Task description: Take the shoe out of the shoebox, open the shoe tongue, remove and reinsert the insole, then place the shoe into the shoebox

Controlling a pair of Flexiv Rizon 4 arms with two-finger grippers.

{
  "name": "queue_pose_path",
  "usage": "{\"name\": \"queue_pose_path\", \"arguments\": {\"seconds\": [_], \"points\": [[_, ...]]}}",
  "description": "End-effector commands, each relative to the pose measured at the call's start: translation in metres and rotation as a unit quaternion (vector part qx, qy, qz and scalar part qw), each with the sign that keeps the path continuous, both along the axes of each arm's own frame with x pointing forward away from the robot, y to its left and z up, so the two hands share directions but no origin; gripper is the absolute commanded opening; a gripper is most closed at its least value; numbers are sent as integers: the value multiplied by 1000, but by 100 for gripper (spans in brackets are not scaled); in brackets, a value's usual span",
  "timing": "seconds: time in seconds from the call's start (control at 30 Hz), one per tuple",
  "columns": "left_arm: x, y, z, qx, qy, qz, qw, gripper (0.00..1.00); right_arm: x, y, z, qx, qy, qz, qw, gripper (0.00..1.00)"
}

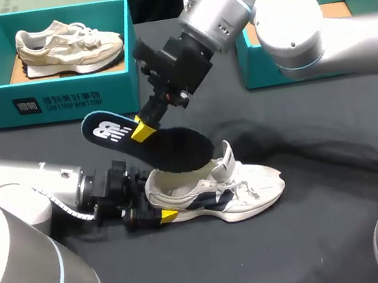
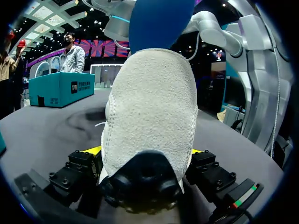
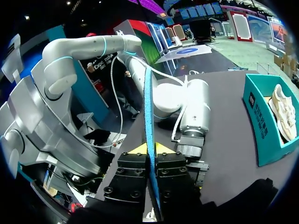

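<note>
Heel-first, the white shoe (image 2: 149, 107) fills my left gripper (image 2: 145, 154), whose fingers are clamped on either side of its heel. It rests on its sole on the black table (image 1: 315, 236). My right gripper (image 3: 150, 149) pinches the blue insole (image 3: 148, 107), slanted above the shoe's opening. Behind, a teal shoebox (image 1: 56, 97) holds a beige shoe (image 1: 66, 45).
</note>
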State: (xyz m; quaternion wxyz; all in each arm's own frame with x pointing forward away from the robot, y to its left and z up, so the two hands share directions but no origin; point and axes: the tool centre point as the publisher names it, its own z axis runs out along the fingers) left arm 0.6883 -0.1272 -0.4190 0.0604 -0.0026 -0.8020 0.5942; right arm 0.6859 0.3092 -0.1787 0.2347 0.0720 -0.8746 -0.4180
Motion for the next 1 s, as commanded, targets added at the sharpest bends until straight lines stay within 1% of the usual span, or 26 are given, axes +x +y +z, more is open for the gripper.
{"name": "queue_pose_path", "arguments": {"seconds": [0.03,0.5,0.57,0.63,0.67,0.7,0.8,0.83,0.87,0.9,1.0], "points": [[0,-1,-4,1,0,0,1000,0,-5,-16,8,29,-5,7,1000,0],[0,-1,-4,1,0,0,1000,0,-5,-16,8,29,-5,7,1000,0],[0,-1,-4,1,0,0,1000,0,-3,-17,17,14,7,5,1000,0],[0,-1,-4,1,0,0,1000,0,-3,-20,25,14,8,2,1000,0],[0,-1,-4,1,0,0,1000,0,-2,-22,28,8,20,-7,1000,0],[0,-1,-4,1,0,0,1000,0,-1,-25,31,11,22,-11,1000,0],[0,-1,-4,1,0,0,1000,0,-4,-34,40,28,37,-29,998,0],[0,-1,-4,1,0,0,1000,0,-5,-39,43,58,37,-36,997,0],[0,-1,-4,1,0,0,1000,0,-7,-45,45,85,46,-56,994,0],[0,-1,-4,1,0,0,1000,0,-9,-53,46,122,54,-81,988,0],[0,-1,-4,1,0,0,1000,0,-9,-53,46,122,54,-81,988,0]]}}
